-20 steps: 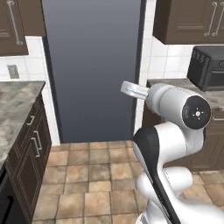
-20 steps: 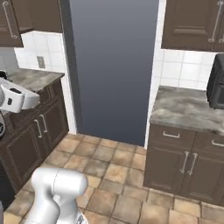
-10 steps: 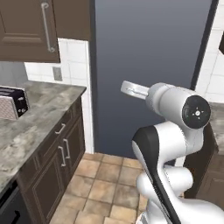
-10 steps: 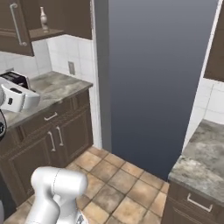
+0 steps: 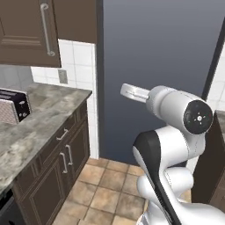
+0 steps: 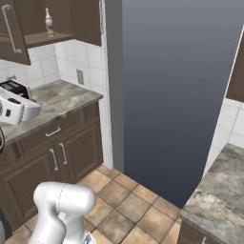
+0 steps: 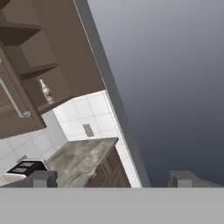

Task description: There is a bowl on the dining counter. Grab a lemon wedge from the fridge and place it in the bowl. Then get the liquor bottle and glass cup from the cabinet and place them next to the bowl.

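My gripper (image 7: 113, 179) is open, and nothing lies between its two dark fingertips (image 7: 43, 178). It looks toward the dark brown wall cabinet (image 7: 52, 48), whose door hangs open at the left. On the cabinet's lower inner shelf a slim pale liquor bottle (image 7: 45, 91) stands upright, far ahead of the fingers. From the right base view the same liquor bottle (image 6: 48, 21) is seen in the cabinet (image 6: 71, 19) at the top left. Beside the cabinet rises the tall grey fridge (image 5: 158, 66), showing a plain flat face (image 6: 176, 86). The bowl, dining counter, lemon wedge and glass cup are out of view.
A marble counter (image 5: 39, 118) over brown drawer units runs under the cabinet and carries a toaster (image 5: 13, 105). Another marble counter (image 6: 219, 190) sits at the lower right. Brown floor tiles (image 6: 128, 200) lie in front of the fridge. An open wall cabinet door (image 5: 26, 30) hangs at the upper left.
The whole picture has shifted: the base has moved, bringing the left counter, toaster and open cabinet closer and more central. The arm holds its pose and the gripper stays open.
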Controlling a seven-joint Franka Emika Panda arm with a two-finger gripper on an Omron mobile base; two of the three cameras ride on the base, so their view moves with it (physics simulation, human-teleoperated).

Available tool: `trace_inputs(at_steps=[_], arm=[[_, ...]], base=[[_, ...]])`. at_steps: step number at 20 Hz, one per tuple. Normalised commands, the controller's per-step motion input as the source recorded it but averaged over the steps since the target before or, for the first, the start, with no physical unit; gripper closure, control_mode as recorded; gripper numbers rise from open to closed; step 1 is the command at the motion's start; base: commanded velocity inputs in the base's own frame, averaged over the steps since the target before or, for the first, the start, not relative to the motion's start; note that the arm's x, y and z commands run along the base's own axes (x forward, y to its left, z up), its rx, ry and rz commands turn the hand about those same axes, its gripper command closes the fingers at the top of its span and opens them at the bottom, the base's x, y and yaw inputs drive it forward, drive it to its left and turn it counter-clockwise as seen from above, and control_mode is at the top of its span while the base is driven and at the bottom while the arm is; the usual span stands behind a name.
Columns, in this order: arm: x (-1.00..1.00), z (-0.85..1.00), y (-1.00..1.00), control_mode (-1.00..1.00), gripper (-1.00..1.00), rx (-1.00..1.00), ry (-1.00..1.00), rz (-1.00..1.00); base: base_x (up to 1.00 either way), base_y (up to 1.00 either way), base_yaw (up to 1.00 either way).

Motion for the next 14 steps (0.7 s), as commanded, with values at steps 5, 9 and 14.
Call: trace_inputs(at_steps=[5, 9, 14], arm=[[0.0, 0.0, 0.0, 1.0, -1.0, 0.0, 0.0, 0.0], [0.0, 0.0, 0.0, 1.0, -1.0, 0.0, 0.0, 0.0], [0.0, 0.0, 0.0, 1.0, -1.0, 0.0, 0.0, 0.0]], base=[[0.63, 0.0, -0.09], [0.52, 0.0, -0.15], [0.7, 0.07, -0.1]])
